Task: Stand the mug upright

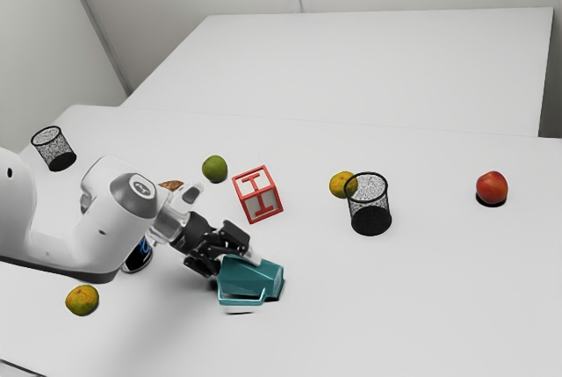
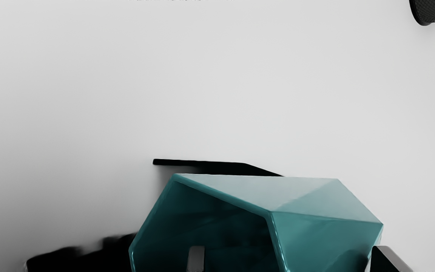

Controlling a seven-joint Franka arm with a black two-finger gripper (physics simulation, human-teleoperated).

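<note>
- Gripper (image 1: 232, 258) is at the mug, fingers (image 2: 196, 260) wide apart, not clamped on anything.
- One fingertip overlaps the mug's open mouth, the other is by its outer wall.
- Mug (image 1: 251, 278) lies on its side on the table (image 1: 421, 307), mouth toward the exterior view's left. Not upright.
- Red-and-white block (image 1: 258, 194) sits near, apart from the mug.

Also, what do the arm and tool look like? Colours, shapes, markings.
The arm has smooth, rounded white shells, with a grey round cap bearing a small pale marking, some small dark dots, and dark grey trim along a lower edge. The tool is black, angular and linkage-like, with two slim fingers that have grey surfaces at the tips.
</note>
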